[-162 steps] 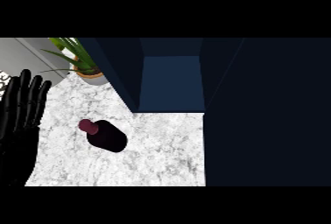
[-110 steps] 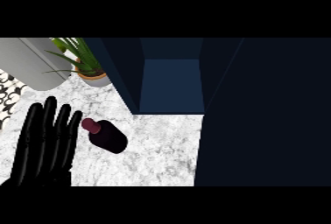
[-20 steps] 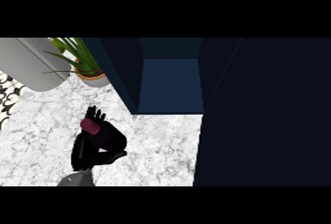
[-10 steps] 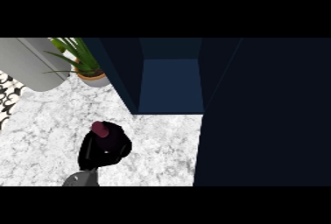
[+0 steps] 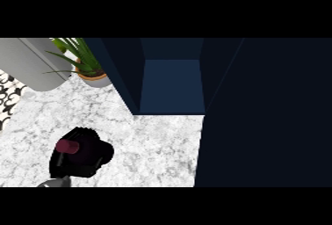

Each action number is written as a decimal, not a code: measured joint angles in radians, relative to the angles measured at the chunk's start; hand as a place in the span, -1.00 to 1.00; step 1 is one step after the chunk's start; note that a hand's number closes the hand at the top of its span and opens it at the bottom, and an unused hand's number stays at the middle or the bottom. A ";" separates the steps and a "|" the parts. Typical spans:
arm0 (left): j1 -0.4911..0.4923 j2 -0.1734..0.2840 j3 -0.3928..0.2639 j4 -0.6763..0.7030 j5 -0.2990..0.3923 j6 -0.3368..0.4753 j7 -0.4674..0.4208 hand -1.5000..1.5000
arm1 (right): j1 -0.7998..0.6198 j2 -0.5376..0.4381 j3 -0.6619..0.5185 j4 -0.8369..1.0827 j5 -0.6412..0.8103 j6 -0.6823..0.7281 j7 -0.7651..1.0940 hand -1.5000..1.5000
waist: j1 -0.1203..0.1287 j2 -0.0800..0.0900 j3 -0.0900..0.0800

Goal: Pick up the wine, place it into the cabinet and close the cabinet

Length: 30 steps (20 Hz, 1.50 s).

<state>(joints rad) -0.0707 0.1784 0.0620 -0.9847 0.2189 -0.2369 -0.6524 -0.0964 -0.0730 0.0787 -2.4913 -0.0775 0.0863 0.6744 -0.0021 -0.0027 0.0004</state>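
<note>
The left hand (image 5: 81, 156) sits low on the marble counter (image 5: 156, 145), near the left side of the scene, its dark fingers curled round the wine bottle (image 5: 68, 147), and only the bottle's maroon cap shows out of the black fist. The right hand shows nowhere. The bottle is on or just above the counter, well apart from the open cabinet (image 5: 172, 88), which stands farther back and to the right, its blue inside facing us. A glass bottle of wine is likely heavy for its size, stiff, smooth enough to slide in the fingers, and breakable if it knocks the cabinet's edge, so the sensible hold is round the wide body, which is about where the fingers seem to wrap it, though the hand hides most of it. The cap points left, so the long axis looks steeply tilted; how much, I cannot tell. A potted plant (image 5: 84, 66) stands at the far left beside the cabinet.
</note>
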 measured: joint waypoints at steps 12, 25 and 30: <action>0.086 -0.004 0.010 -0.272 -0.001 0.063 0.002 1.00 | -0.025 0.005 -0.015 0.006 -0.004 0.002 0.011 -1.00 | 0.005 0.000 0.000; 0.129 -0.056 -0.111 -0.739 0.032 0.146 0.388 1.00 | 0.017 0.025 0.017 0.005 0.005 0.004 -0.013 -1.00 | 0.001 0.000 0.000; 0.091 -0.097 -0.191 -0.834 -0.010 0.205 0.523 1.00 | 0.012 0.024 0.010 0.008 0.004 0.008 -0.017 -1.00 | 0.000 0.000 0.000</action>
<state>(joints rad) 0.0203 0.0816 -0.1292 -1.8184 0.2089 -0.0320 -0.1289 -0.0845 -0.0485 0.0882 -2.4831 -0.0735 0.0945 0.6572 -0.0022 -0.0022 0.0006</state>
